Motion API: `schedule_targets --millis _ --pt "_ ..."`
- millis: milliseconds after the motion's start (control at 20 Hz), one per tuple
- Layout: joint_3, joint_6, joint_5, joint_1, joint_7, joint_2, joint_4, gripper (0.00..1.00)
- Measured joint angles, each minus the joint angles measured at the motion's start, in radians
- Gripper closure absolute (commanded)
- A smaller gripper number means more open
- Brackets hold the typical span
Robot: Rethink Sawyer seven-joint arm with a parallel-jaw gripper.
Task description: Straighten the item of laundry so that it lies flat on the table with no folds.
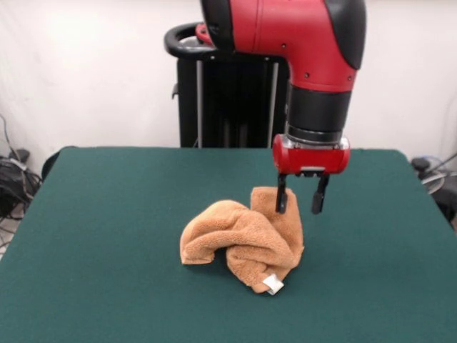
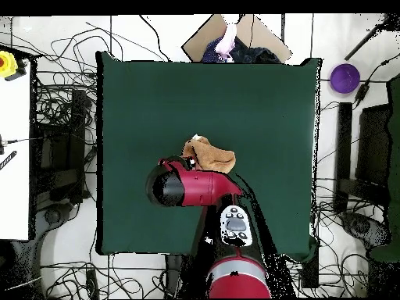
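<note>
No text can be read, not even on the towel's white tag (image 1: pixel 273 284)

The red and black arm (image 1: pixel 314 64) bends down from above. Its gripper (image 1: pixel 300 197) points straight down. The two black fingers (image 1: pixel 281 199) are spread apart.

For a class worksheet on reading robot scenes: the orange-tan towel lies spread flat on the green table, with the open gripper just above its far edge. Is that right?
Not quite. The front view shows the towel bunched in a crumpled heap with folds, its white tag at the near bottom, not spread flat. The rest holds: it is on the green table, and the open gripper hangs just above its far edge.
</note>
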State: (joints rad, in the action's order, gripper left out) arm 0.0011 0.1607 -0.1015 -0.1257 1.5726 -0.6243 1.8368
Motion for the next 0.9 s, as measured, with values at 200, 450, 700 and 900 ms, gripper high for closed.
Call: schedule_targets --millis 200,450,700,900 --pt "0.000 0.000 0.000 0.000 0.000 0.000 0.010 0.00" --pt "0.000 0.007 0.000 -0.013 0.000 -0.024 0.010 0.00" --pt "0.000 0.020 0.000 -0.032 0.000 -0.046 0.010 0.00" --pt "0.000 0.021 0.000 -0.041 0.000 -0.063 0.010 0.00"
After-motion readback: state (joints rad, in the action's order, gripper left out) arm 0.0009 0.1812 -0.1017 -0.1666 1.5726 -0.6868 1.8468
